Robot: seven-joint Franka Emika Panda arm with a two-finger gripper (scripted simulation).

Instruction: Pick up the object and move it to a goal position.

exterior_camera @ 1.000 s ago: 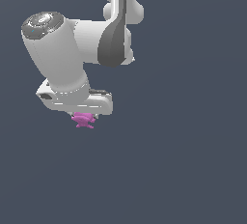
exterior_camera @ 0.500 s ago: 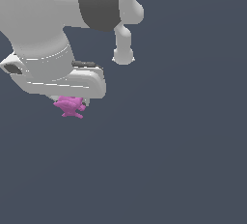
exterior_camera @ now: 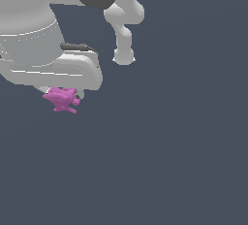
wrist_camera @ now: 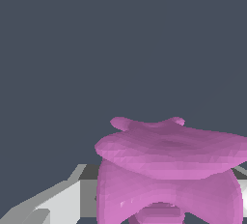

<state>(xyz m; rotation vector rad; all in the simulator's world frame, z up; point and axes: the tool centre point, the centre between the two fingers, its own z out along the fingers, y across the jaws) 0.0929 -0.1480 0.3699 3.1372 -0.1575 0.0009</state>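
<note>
Pickup looks done, since the fingers (exterior_camera: 63, 94) are closed on the pink object (exterior_camera: 62, 99) held between them, leaving only carriage to the unseen goal.

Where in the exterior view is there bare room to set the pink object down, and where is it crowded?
Bare grey ground fills everything below the pink object and the whole of the exterior view's right, past the arm's base. The upper left is crowded: the arm's links and the gripper, shut on the object, fill it.
</note>
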